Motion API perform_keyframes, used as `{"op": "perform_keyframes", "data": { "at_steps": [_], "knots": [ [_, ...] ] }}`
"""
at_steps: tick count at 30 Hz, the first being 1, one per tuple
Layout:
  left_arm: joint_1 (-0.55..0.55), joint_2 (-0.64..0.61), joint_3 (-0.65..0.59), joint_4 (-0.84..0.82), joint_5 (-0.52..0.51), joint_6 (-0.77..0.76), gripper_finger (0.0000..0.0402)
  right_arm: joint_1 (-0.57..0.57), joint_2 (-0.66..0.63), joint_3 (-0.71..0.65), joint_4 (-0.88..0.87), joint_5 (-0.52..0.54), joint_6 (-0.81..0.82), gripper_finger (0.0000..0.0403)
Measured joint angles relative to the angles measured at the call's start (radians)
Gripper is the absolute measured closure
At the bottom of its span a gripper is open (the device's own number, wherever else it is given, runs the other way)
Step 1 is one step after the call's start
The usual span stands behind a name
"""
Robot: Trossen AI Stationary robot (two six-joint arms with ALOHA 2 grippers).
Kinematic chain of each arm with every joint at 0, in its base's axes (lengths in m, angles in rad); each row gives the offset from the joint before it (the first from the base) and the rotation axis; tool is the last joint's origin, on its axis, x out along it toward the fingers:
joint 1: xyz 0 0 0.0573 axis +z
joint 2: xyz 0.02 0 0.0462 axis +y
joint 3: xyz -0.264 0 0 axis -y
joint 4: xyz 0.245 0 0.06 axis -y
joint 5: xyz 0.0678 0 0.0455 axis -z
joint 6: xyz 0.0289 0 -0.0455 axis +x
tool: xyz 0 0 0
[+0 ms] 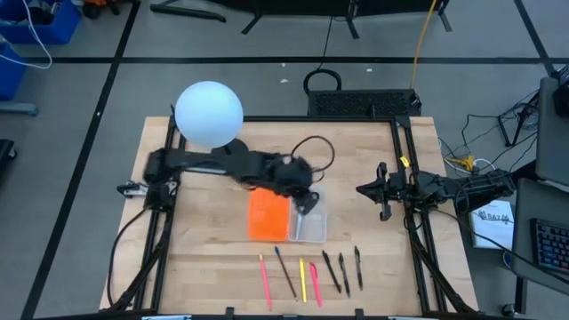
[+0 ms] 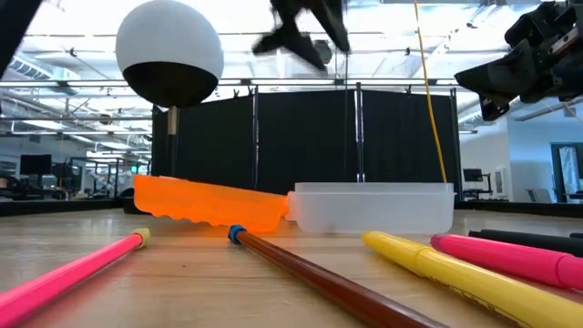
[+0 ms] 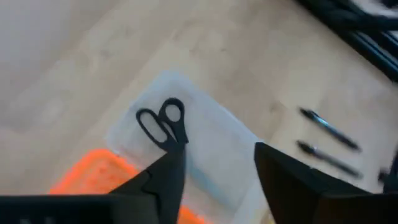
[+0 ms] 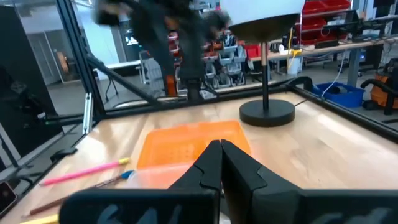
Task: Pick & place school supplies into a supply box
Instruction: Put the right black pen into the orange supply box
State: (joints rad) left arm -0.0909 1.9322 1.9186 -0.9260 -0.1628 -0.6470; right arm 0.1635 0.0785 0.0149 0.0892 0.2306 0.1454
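Note:
The black-handled scissors [image 3: 163, 122] lie inside the clear supply box [image 3: 211, 162], handles toward its far end. The box [image 1: 309, 224] sits mid-table, joined to its orange gridded lid [image 1: 268, 216], which lies flat beside it. My left gripper [image 3: 217, 171] hangs open above the box [image 2: 373, 208] with nothing between its fingers; it is blurred at the top of the low view [image 2: 305, 32]. Several pens and pencils lie in a row near the front edge: pink [image 1: 265, 277], brown [image 1: 285, 272], yellow [image 1: 301, 279], black [image 1: 343, 272]. My right gripper [image 1: 369, 188] waits shut at the right side.
A white globe lamp [image 1: 209, 114] on a black base [image 4: 267, 112] stands at the far left of the table. A black cable [image 1: 313, 149] loops behind the box. Dark frame rails [image 1: 411, 204] run along the table's sides.

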Motion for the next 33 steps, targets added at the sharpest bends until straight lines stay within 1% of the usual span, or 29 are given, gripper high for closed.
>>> {"op": "perform_keyframes", "data": {
  "at_steps": [4, 8, 9, 11, 14, 17, 19, 21, 23, 25, 26, 29, 30, 32, 33],
  "knots": [
    [-0.117, -0.135, 0.0, -0.062, -0.179, 0.116, 0.0295, 0.0, 0.006, 0.0, -0.016, 0.0, 0.0, 0.0403],
    [-0.217, -0.259, -0.008, -0.158, -0.392, 0.146, 0.0379, 0.0, 0.016, 0.0, -0.017, 0.0, 0.022, 0.0403],
    [-0.232, -0.289, -0.024, -0.178, -0.43, 0.148, 0.039, 0.0, 0.019, 0.0, -0.017, 0.0, 0.027, 0.0403],
    [-0.257, -0.35, -0.083, -0.182, -0.479, 0.177, 0.0392, 0.0, 0.023, 0.0, -0.016, 0.0, 0.026, 0.0403],
    [-0.304, -0.458, -0.241, -0.123, -0.491, 0.312, 0.0394, 0.0, 0.024, 0.0, -0.014, 0.0, 0.026, 0.0403],
    [-0.327, -0.567, -0.438, 0.001, -0.432, 0.452, 0.0396, 0.0, 0.025, 0.0, -0.021, -0.006, 0.03, 0.0403],
    [-0.328, -0.652, -0.582, 0.088, -0.423, 0.514, 0.0394, 0.0, 0.032, 0.0, -0.032, -0.031, 0.049, 0.0403],
    [-0.312, -0.754, -0.724, 0.187, -0.412, 0.587, 0.0397, 0.001, 0.041, 0.0, -0.036, -0.054, 0.071, 0.0403],
    [-0.276, -0.861, -0.858, 0.297, -0.369, 0.64, 0.0398, 0.001, 0.048, 0.0, -0.037, -0.054, 0.081, 0.0403],
    [-0.225, -0.968, -1.002, 0.458, -0.282, 0.69, 0.0395, 0.001, 0.05, 0.0, -0.036, -0.052, 0.076, 0.0403],
    [-0.198, -1.021, -1.078, 0.547, -0.217, 0.726, 0.0394, 0.001, 0.051, 0.0, -0.035, -0.051, 0.065, 0.0403],
    [-0.12, -1.151, -1.29, 0.833, 0.038, 0.853, 0.0397, 0.001, 0.051, 0.0, -0.024, -0.051, 0.015, 0.0403],
    [-0.09, -1.184, -1.358, 0.914, 0.089, 0.874, 0.0398, 0.001, 0.053, 0.0, -0.02, -0.051, 0.005, 0.0403],
    [-0.032, -1.231, -1.463, 1.04, 0.111, 0.864, 0.0396, 0.001, 0.053, 0.0, -0.01, -0.051, -0.007, 0.0403],
    [-0.007, -1.251, -1.502, 1.07, 0.113, 0.841, 0.0396, 0.001, 0.054, 0.0, 0.0, -0.05, -0.013, 0.0403]
  ]
}}
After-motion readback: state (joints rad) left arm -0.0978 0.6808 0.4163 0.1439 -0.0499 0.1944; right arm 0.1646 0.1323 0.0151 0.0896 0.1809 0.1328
